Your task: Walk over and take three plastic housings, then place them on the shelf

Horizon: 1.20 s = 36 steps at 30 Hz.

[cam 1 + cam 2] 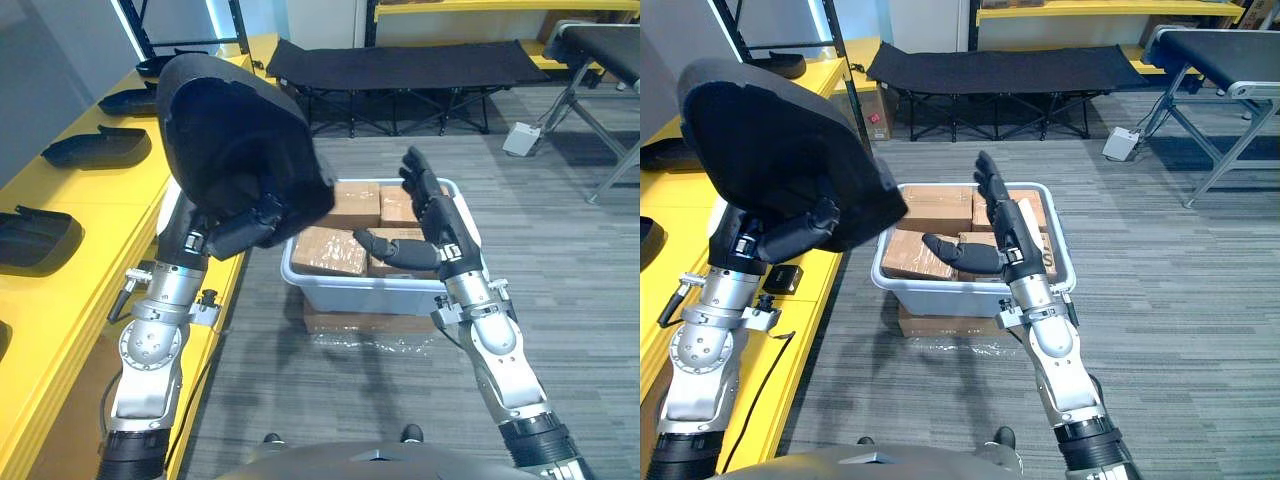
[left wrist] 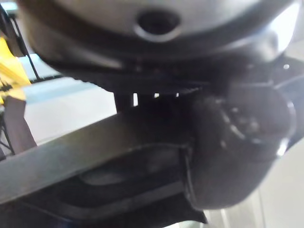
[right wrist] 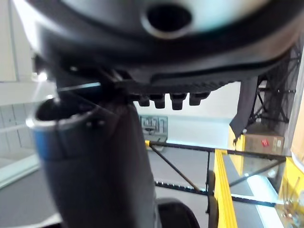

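A large black plastic housing (image 1: pixel 235 135) is raised above the edge of the yellow shelf (image 1: pixel 90 215), and my left hand (image 1: pixel 245 228) is shut on its lower rim. The same housing (image 1: pixel 770 150) fills the upper left of the right eye view, and its dark rim (image 2: pixel 118 156) passes close under the left hand (image 2: pixel 237 142). More black housings (image 1: pixel 95 148) lie in a row on the shelf. My right hand (image 1: pixel 425 225) hovers open over the grey bin, fingers straight, thumb out, holding nothing.
A grey plastic bin (image 1: pixel 375 290) with several brown cardboard boxes (image 1: pixel 330 250) stands on the floor between my arms. A black folding cot (image 1: pixel 400 65) lies behind it. A metal stand (image 1: pixel 600 90) and a small white box (image 1: pixel 522 138) are at the far right.
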{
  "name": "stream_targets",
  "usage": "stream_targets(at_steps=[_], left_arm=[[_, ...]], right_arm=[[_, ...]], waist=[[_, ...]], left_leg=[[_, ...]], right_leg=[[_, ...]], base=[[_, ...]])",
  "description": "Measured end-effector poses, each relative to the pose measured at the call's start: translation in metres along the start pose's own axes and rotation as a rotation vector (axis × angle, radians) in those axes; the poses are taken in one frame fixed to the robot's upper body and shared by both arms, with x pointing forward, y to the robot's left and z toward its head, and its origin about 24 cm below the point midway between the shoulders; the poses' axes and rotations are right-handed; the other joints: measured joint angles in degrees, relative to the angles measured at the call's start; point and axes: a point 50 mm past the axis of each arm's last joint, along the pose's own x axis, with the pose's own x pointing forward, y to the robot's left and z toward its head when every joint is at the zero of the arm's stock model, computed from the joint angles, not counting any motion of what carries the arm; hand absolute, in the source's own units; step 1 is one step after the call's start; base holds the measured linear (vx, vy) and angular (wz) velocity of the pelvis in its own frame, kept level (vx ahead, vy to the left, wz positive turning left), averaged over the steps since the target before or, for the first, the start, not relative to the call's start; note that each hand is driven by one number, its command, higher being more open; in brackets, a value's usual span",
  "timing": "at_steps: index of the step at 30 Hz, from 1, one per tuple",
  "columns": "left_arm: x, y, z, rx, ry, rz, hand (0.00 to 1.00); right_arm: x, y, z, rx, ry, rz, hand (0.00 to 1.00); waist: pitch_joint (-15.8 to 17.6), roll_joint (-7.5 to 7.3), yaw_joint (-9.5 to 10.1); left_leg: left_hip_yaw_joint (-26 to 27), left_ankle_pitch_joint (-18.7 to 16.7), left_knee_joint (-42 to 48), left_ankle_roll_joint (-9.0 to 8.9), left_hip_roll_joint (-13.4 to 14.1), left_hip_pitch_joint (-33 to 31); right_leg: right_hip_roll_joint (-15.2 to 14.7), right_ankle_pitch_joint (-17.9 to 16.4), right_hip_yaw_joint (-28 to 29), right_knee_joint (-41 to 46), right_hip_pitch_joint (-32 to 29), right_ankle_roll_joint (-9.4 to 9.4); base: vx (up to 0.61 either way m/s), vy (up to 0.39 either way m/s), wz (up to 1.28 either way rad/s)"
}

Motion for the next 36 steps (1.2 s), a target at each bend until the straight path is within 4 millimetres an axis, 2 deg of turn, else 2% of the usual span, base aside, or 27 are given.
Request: stream_targets(at_steps=[5, 8, 14, 15, 23, 28, 31, 36], left_arm=[[0.004, -0.007, 0.003, 0.045, -0.003, -0.211, 0.00], [0.005, -0.006, 0.003, 0.057, 0.007, -0.235, 0.00], [0.010, -0.006, 0.002, 0.050, 0.019, -0.268, 0.00], [0.010, -0.006, 0.002, 0.019, 0.023, -0.273, 0.00], [0.012, -0.003, 0.002, -0.013, 0.027, -0.278, 0.00], [0.022, -0.009, 0.017, -0.016, -0.037, -0.319, 0.00], [0.023, -0.009, 0.015, -0.095, -0.025, -0.293, 0.00], [0.024, -0.009, 0.014, -0.123, -0.009, -0.290, 0.00]], right_arm=[[0.009, 0.002, 0.002, -0.040, 0.007, 0.108, 1.00], [0.011, 0.001, 0.004, -0.048, 0.008, 0.118, 1.00], [0.013, 0.002, 0.002, -0.047, 0.027, 0.133, 1.00], [0.015, 0.005, 0.002, -0.044, 0.033, 0.152, 0.00], [0.015, 0.010, 0.000, -0.038, 0.042, 0.195, 0.00], [0.013, 0.023, -0.008, -0.013, 0.073, 0.239, 0.00], [0.015, 0.023, -0.006, -0.015, 0.054, 0.222, 0.00], [0.015, 0.024, -0.007, -0.004, 0.056, 0.217, 0.00]], waist=[[-0.4, 0.25, 0.38], [-0.7, 0.41, 1.23], [-1.1, 0.16, 1.45], [-1.2, 0.02, 1.46], [-1.4, -0.32, 1.51], [-1.5, -0.47, 1.52], [-1.5, -0.45, 1.44], [-1.6, -0.52, 1.41]], left_leg=[[-1.0, -0.1, 0.6, 0.20, 0.0, -0.8], [-1.2, -0.1, 0.6, 0.31, 0.0, -0.8], [-2.2, 0.2, 0.5, -0.04, 0.0, -0.9], [-2.2, 0.2, 0.5, -0.04, 0.0, -0.9], [-2.4, 0.2, 0.6, -0.02, -0.1, -0.9], [-2.6, 0.2, 0.6, 0.04, -0.1, -0.9], [-2.6, 0.3, 0.6, 0.05, -0.2, -0.9], [-2.6, 0.3, 0.6, 0.03, -0.2, -0.9]], right_leg=[[-0.1, -0.4, -1.3, -0.3, 0.1, 0.02], [-0.1, -0.7, -1.6, -0.3, 0.2, -0.28], [-0.1, -0.5, -2.7, -0.3, 0.7, -0.07], [-0.1, -0.5, -2.7, -0.3, 0.8, -0.03], [-0.2, -0.5, -2.9, -0.3, 0.9, 0.03], [-0.2, -0.6, -3.3, -0.3, 1.1, -0.06], [-0.2, -0.8, -3.3, -0.3, 1.1, -0.39], [-0.2, -0.8, -3.3, -0.3, 1.1, -0.28]], base=[[-0.04, 0.011, 0.10], [0.00, 0.004, 0.01], [0.01, 0.015, 0.08], [0.00, 0.000, 0.00], [0.00, 0.000, 0.00], [0.00, 0.006, 0.02], [0.00, 0.000, 0.00], [0.00, 0.000, 0.00]])
